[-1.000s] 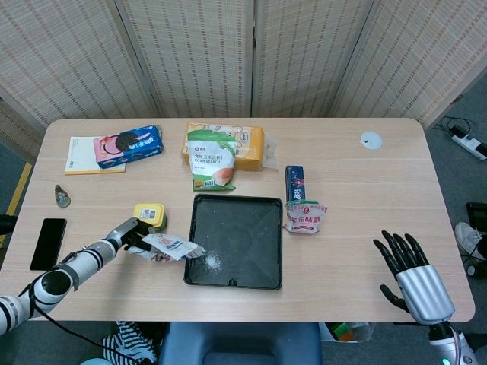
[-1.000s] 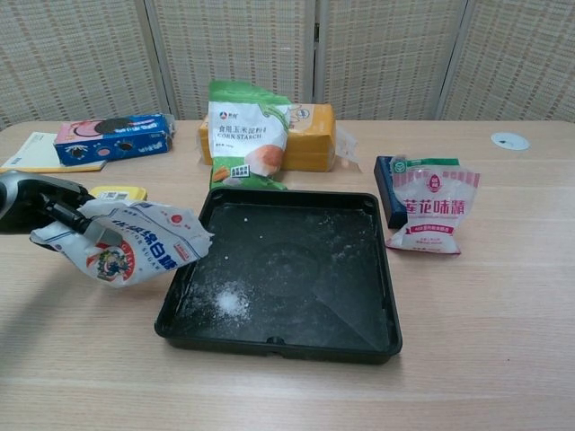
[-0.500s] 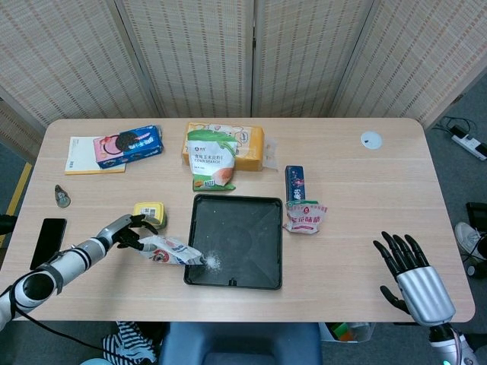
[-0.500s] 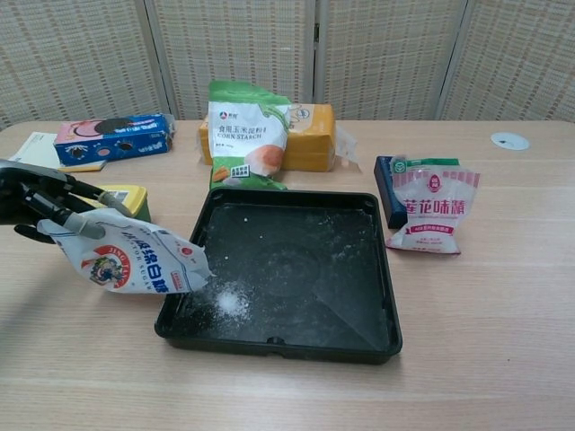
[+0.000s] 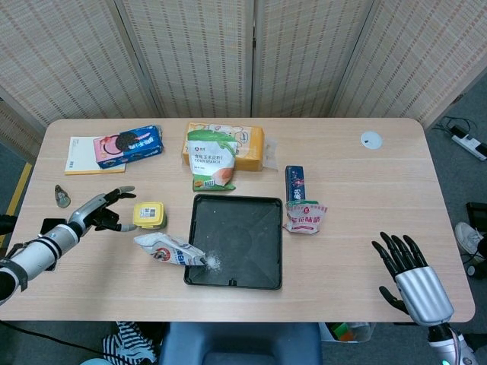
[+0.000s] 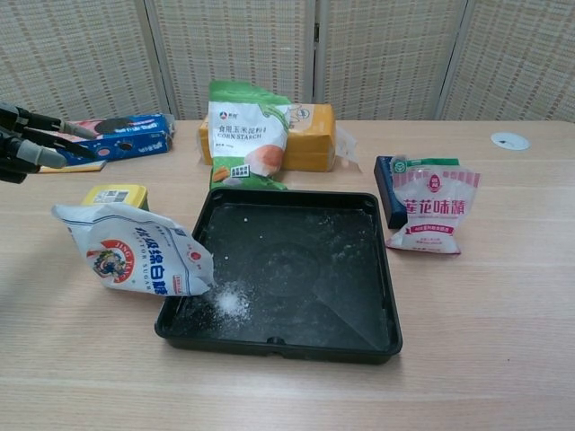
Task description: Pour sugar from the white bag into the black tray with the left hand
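Your left hand point(image 5: 103, 209) hovers empty, fingers spread.
White bag point(image 6: 135, 260) leans on black tray point(image 6: 359, 334), seemingly touching sugar pile point(image 6: 230, 300).

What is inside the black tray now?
In the black tray: a small white sugar pile near the white bag mouth, plus scattered grains. The bag hides part of the left rim.

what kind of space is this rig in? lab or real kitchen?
Looks like a staged lab or office setup, not a kitchen. A plain wooden table stands before folding woven screens, a power strip lies on the floor, and packaged groceries such as the corn starch bag are spread out like props.
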You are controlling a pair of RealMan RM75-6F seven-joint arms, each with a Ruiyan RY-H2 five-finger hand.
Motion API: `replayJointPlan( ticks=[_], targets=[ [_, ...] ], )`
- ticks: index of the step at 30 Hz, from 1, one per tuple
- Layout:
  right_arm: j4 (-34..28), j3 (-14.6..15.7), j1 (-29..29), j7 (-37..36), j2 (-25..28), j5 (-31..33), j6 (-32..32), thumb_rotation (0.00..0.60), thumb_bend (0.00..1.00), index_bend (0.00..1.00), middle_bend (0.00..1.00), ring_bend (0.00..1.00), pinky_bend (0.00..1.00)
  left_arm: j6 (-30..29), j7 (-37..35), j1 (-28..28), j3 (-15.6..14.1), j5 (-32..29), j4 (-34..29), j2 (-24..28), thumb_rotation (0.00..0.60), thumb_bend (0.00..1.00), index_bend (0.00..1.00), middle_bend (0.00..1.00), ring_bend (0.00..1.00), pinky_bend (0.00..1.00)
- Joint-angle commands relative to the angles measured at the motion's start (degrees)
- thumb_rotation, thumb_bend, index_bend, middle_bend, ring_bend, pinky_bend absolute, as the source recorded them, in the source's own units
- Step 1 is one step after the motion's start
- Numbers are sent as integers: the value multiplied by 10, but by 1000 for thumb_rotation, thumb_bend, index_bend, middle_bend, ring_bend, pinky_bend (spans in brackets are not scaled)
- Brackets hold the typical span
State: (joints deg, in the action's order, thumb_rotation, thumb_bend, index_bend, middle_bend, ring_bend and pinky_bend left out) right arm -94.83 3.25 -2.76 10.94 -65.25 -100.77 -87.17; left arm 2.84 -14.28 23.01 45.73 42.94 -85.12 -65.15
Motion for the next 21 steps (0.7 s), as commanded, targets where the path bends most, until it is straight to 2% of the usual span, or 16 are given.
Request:
replayJointPlan(
  ticks=[1,4,6,7,8,9,11,13,16,18,21],
  targets=[
    [0,0,-1,0,0,1,1,600,275,0,0,0,0,-17,7,-55,69,21,-41,14,600,208,127,154,859,1000],
    [0,0,-2,2,-1,2,6,600,275,0,0,0,0,-43,18,-103,121,49,-81,6,600,208,128,160,701,942],
    [0,0,-3,4,-2,2,7,600,275,0,0,0,0,-47,24,-132,150,70,-101,-3,600,208,128,158,451,730],
    [0,0,-3,5,-2,2,8,600,275,0,0,0,0,-46,33,-151,168,89,-114,-10,600,207,128,153,383,661],
    [0,0,-3,5,-2,3,8,600,275,0,0,0,0,-47,40,-166,181,105,-122,-18,600,207,128,142,287,542],
    [1,0,-3,5,-2,3,8,600,275,0,0,0,0,-51,50,-181,194,123,-133,-29,600,206,128,126,226,441],
    [1,0,-3,5,-3,3,8,600,276,0,0,0,0,-71,79,-219,218,177,-158,-55,600,206,128,102,157,313],
    [1,0,-4,5,-3,4,9,600,275,0,0,0,0,-99,108,-255,226,248,-181,-80,600,204,128,91,119,264],
    [0,0,-6,4,-2,5,13,600,275,0,0,0,0,-131,109,-295,217,342,-200,-99,600,196,122,76,61,186],
    [1,0,-6,5,-3,6,13,600,275,0,0,0,0,-168,100,-308,195,412,-197,-103,600,195,109,55,21,137],
    [2,-2,-5,7,-5,8,11,600,276,0,0,0,0,-301,38,-317,115,567,-159,-94,600,193,102,45,1,84]
  ],
)
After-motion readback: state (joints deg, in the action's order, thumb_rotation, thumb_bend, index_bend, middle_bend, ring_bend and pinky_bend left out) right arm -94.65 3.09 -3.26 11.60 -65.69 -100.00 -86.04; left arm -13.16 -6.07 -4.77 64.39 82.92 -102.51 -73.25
